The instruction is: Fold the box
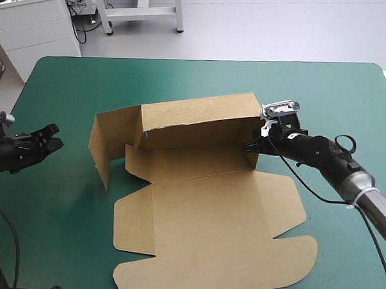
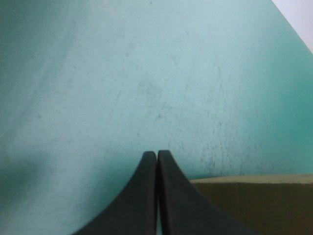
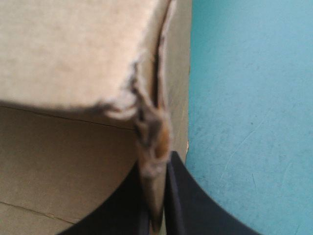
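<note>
**Item: box** (image 1: 198,183). Brown cut board, partly erected, at the middle of the table. The base panel stands tipped up on its edge along the far side. The left end wall (image 1: 103,144) is upright and swung outward, not yet tucked. The lid panel (image 1: 208,241), with its flaps, lies flat toward the near edge.

**Holder: right gripper** (image 1: 252,147). It sits at the box's right end. In the right wrist view the black fingers (image 3: 178,196) are all but closed, with the edge of the right end wall (image 3: 155,142) pinched between them. This is judged to be a steadying grip, keeping that wall upright against the base panel's corner so it can be tucked.

**Idle: left gripper** (image 1: 52,141). It is well apart from the box, low near the table's left edge. Its fingers (image 2: 142,196) are closed into one pointed arch and grip nothing. It is probably parked clear so the left wall has room to swing.

**Support: table** (image 1: 349,100). Teal-green cover, bare around the box.

**Progress, as judged:** early. The walls are up but not locked, and the left end has not been handled.
</note>
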Motion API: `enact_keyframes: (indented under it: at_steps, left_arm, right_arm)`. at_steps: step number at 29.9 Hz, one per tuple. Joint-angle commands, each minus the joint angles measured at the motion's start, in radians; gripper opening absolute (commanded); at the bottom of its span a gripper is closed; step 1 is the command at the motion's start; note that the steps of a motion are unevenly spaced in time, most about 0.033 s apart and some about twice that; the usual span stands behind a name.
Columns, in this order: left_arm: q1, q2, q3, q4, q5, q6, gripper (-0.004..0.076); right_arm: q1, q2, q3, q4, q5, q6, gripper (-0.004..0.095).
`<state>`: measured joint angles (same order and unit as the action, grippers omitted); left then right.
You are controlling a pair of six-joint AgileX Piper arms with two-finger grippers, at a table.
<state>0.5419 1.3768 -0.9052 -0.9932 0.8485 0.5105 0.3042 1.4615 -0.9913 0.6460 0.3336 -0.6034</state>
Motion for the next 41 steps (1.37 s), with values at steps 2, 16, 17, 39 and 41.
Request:
enact_keyframes:
  at_steps: [2,16,17,39,41]
  left_arm:
    - [0.004,-0.035,-0.002,-0.071,-0.033,0.009,-0.0032]
    - [0.004,-0.035,-0.002,-0.081,-0.051,0.009,-0.0032]
    - [0.004,-0.035,-0.002,-0.083,-0.051,0.009,-0.0032]
    - [0.002,-0.035,-0.002,-0.093,-0.031,0.009,-0.0032]
    - [0.002,-0.035,-0.002,-0.093,-0.032,0.009,-0.0032]
  right_arm:
    - [-0.001,-0.026,-0.135,-0.223,0.194,0.306,-0.0021]
    - [-0.001,-0.017,-0.406,-0.455,0.738,0.624,-0.0021]
    - [-0.001,-0.011,-0.406,-0.455,0.758,0.624,-0.0021]
    - [-0.001,0.237,-0.491,-0.553,0.66,0.665,-0.0021]
    - [-0.001,0.262,-0.514,-0.559,0.666,0.665,-0.0021]
